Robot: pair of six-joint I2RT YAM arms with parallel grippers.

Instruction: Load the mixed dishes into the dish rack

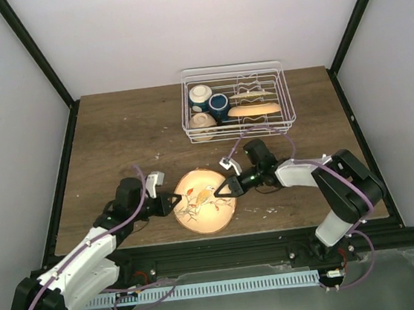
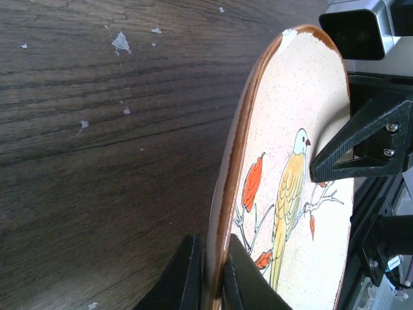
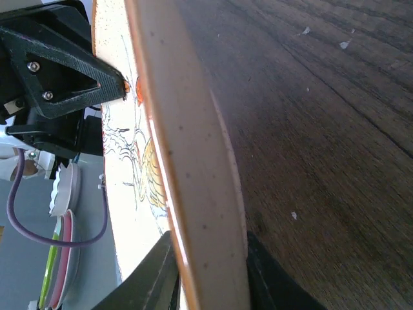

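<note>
A round cream plate (image 1: 205, 204) with a painted bird and a brown rim sits near the table's front edge, held from both sides. My left gripper (image 1: 176, 200) is shut on its left rim (image 2: 222, 213), one finger on each face. From the right, my right gripper (image 1: 219, 192) clamps the opposite rim (image 3: 193, 194), with both fingers against it. The white wire dish rack (image 1: 284, 94) stands at the back. It holds two cream bowls (image 1: 200, 94) (image 1: 201, 120), a dark blue cup (image 1: 219, 106) and an orange plate (image 1: 254, 110) standing on edge.
The wooden table (image 1: 116, 143) has white specks scattered on it. Black frame posts (image 1: 34, 51) rise at the back corners, and white walls close in the sides. The table's front edge runs just below the bird plate.
</note>
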